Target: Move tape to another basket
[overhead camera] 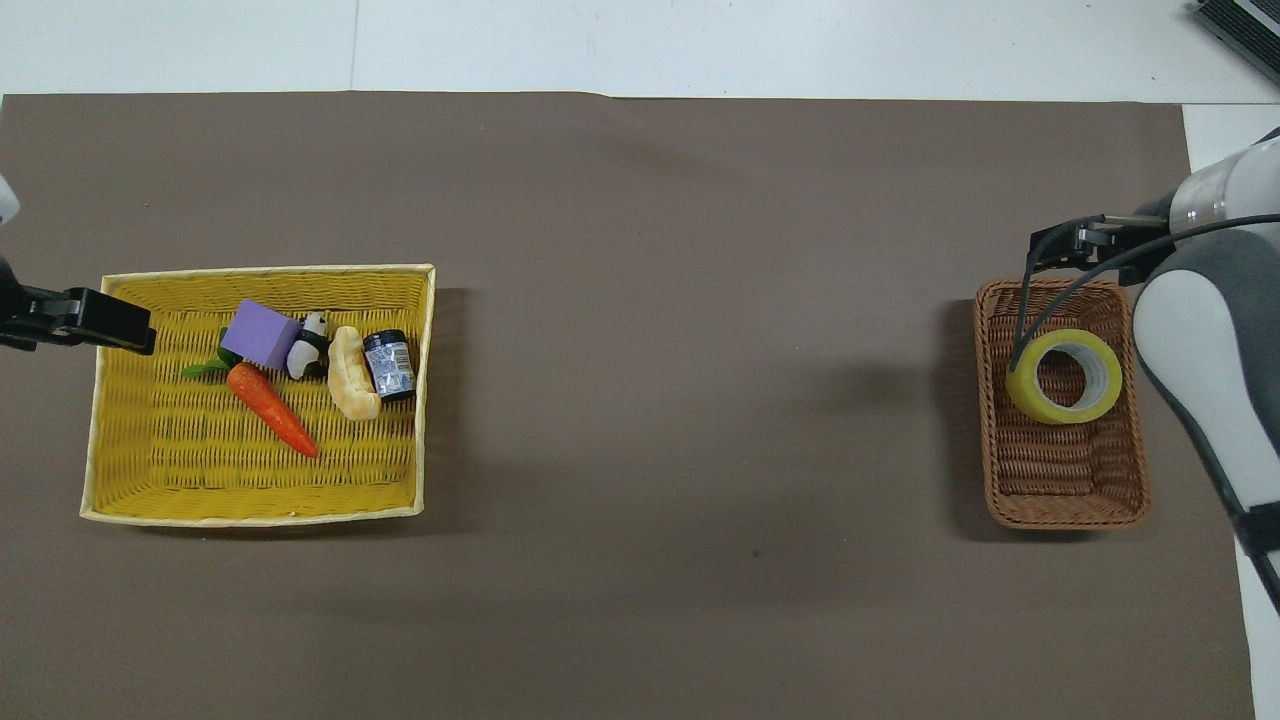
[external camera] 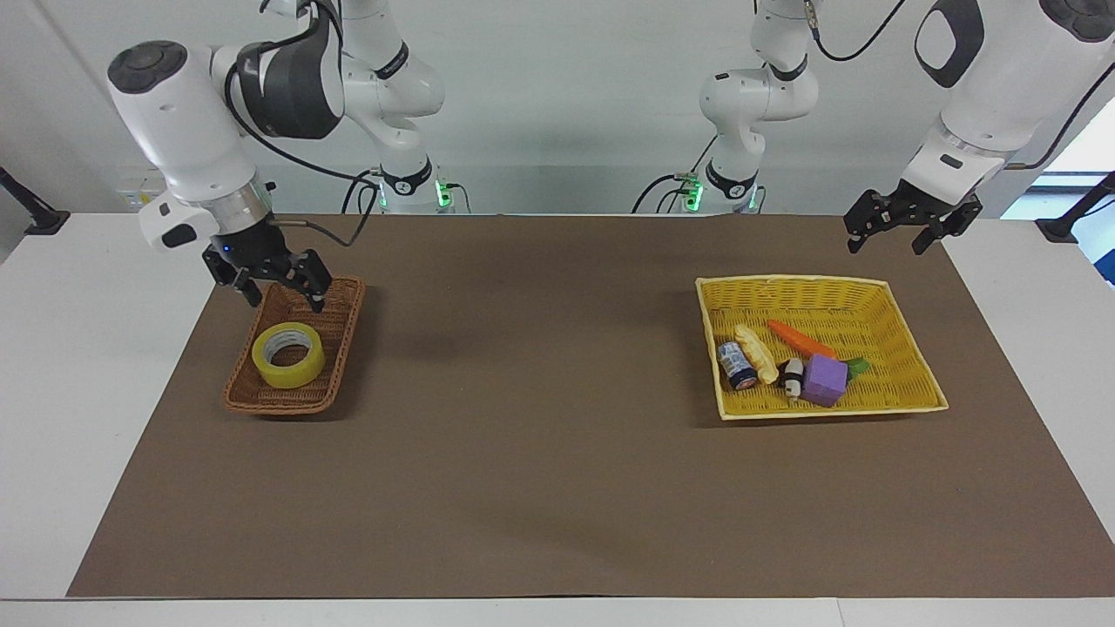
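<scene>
The tape [external camera: 288, 354], a yellow roll with a pale core, lies flat in the brown wicker basket [external camera: 328, 341] at the right arm's end of the table. It also shows in the overhead view [overhead camera: 1064, 375], inside the basket [overhead camera: 1060, 478]. My right gripper [external camera: 283, 292] is open and empty, raised in the air over the basket, clear of the tape. My left gripper [external camera: 888, 239] is open and empty, waiting in the air over the table by the yellow basket's [external camera: 906, 340] corner nearest the left arm.
The yellow basket [overhead camera: 150, 470] holds a purple block [external camera: 824, 380], a carrot [external camera: 800, 340], a small panda figure [external camera: 791, 376], a bread piece [external camera: 756, 353] and a small jar [external camera: 737, 366]. A brown mat [external camera: 540, 453] covers the table.
</scene>
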`<state>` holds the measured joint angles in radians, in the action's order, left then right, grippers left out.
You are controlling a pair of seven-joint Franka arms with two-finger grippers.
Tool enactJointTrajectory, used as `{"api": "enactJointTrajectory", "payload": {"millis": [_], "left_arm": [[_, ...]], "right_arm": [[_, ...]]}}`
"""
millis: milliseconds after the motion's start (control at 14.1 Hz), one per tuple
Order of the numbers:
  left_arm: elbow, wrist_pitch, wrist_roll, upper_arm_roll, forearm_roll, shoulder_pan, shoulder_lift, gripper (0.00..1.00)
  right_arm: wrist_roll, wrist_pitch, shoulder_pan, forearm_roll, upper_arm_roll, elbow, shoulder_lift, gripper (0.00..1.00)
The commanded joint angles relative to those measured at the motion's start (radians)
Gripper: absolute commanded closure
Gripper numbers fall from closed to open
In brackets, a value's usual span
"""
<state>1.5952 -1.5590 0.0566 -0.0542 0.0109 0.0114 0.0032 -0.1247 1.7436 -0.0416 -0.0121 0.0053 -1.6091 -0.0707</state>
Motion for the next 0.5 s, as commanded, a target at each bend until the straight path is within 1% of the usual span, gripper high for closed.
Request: {"api": "enactJointTrajectory", "payload": {"millis": [0,142,285,427], "left_arm": [[-0.001,0.016,-0.009,-0.003,-0.012,0.009,-0.011,0.0],[0.0,0.016,-0.009,-0.003,-0.012,0.009,-0.011,0.0],[-0.001,0.016,-0.009,-0.003,-0.012,0.009,-0.011,0.0],[-0.001,0.016,-0.009,-0.003,-0.012,0.01,-0.011,0.0]], "right_arm": [[-0.056,-0.155,-0.006,0.02,0.008,0.121,0.0,0.0],[-0.067,-0.208,0.0,0.023,0.01,0.139,0.034,0.0],[-0.067,-0.222,0.002,0.05,0.012,0.132,0.068,0.0],[-0.055,-0.225,-0.013,0.048,0.024,0.068,0.115,0.0]]}}
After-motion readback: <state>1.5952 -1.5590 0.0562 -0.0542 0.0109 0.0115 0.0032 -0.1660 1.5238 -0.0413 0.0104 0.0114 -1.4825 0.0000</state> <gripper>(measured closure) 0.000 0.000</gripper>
